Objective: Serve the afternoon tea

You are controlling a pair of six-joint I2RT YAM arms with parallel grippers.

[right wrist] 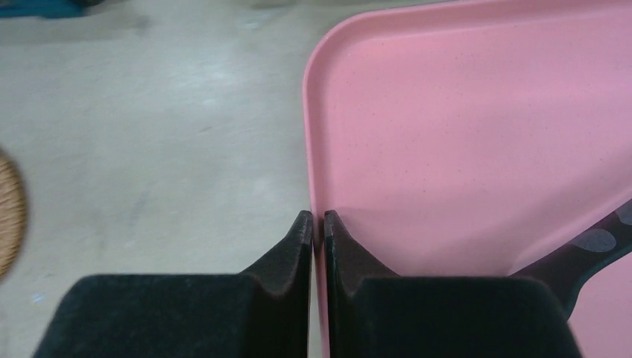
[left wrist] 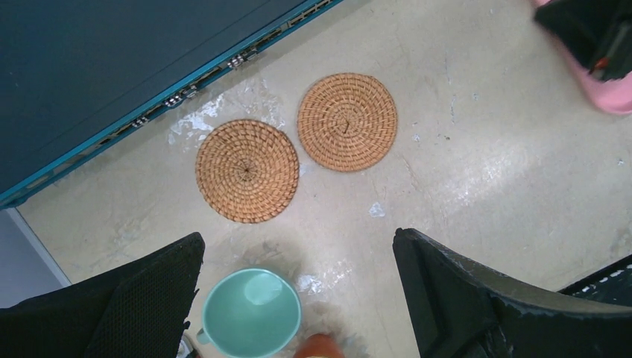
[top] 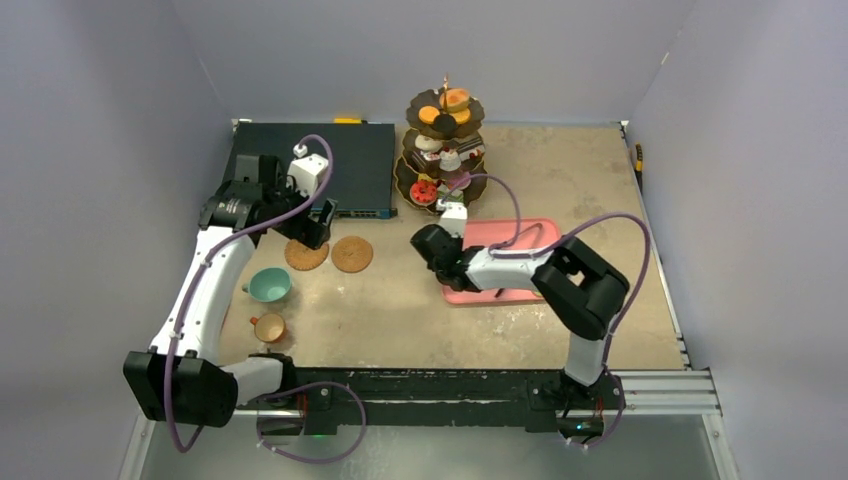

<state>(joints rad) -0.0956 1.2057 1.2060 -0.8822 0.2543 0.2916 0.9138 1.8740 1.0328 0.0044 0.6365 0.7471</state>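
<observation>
Pinching: the right gripper (right wrist: pixel 318 224) has its jaws closed on the left rim of the pink tray (right wrist: pixel 462 134). One finger is outside the rim over the worktop and the other is inside, on the tray floor.
Tray: flat on the worktop (top: pixel 450 330), reaching away to the right of the right gripper.
Tongs: black (right wrist: pixel 589 250), lying in the tray low and to the right of the right gripper, apart from its fingers.
Left gripper: (left wrist: pixel 298 246) jaws spread wide and holding nothing, hanging above the worktop.
Left coaster: (left wrist: pixel 247 171) woven and round, flat on the worktop just ahead of the left gripper's fingertips.
Right coaster: (left wrist: pixel 347 121) just beside the first and slightly farther ahead of the left gripper.
Teal cup: (left wrist: pixel 251 312) upright with its mouth up, under the left gripper between its fingers and closer to the left finger.
Tan cup: (top: pixel 269 327) smaller and upright, just beside the teal cup on the side toward the arm bases. The left wrist view cuts most of it off.
Stand: (top: pixel 443 150) three dark tiers on a gold rod at the far edge of the worktop, beyond the right gripper and well apart from the left gripper.
Cakes: (top: pixel 445 100) small colourful pieces on all three tiers of the stand.
Dark box: (left wrist: pixel 112 60) flat, with a teal edge, lying beyond the coasters from the left gripper.
</observation>
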